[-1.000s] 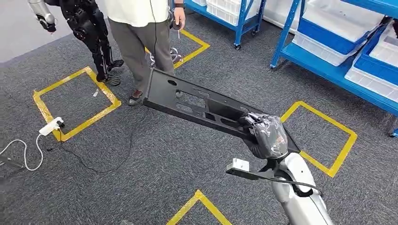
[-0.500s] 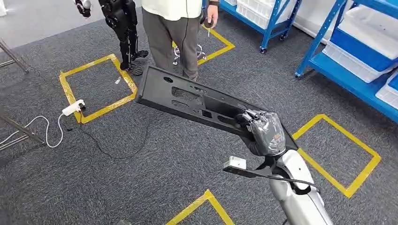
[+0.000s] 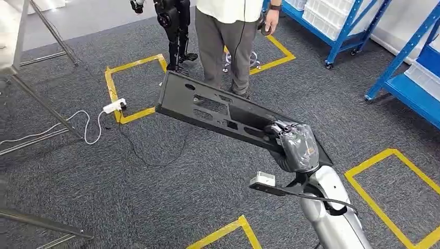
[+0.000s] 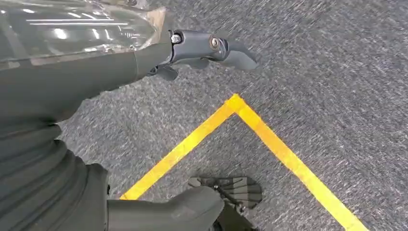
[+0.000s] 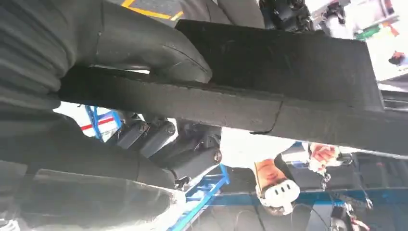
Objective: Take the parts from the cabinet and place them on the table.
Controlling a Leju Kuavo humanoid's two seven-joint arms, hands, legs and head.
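A grey carpet floor is spreading under everything, marked with yellow tape squares. Blue shelving is standing along the far right side, carrying white bins. Metal legs of a tabletop frame are slanting in at the left edge of the head view. A person in grey trousers is standing ahead, just beyond the far end of the part, with one hand hanging at the side, and a dark legged robot is standing beside that person. A white power strip is lying on the tape line with its cables trailing across the carpet.

The long black panel part, flat with several cut-out openings, is hanging in the air above the carpet, tilted so that its far end is reaching toward the person's feet. The right robot hand is gripping the near end of this part, thumb on one face and darker fingers wrapped against the other, as the right wrist view is showing. The silver right arm is rising from the lower edge.

The left robot hand is hanging over the carpet and a corner of yellow tape, holding nothing; one finger is sticking out, but I cannot tell how far the hand is spread.
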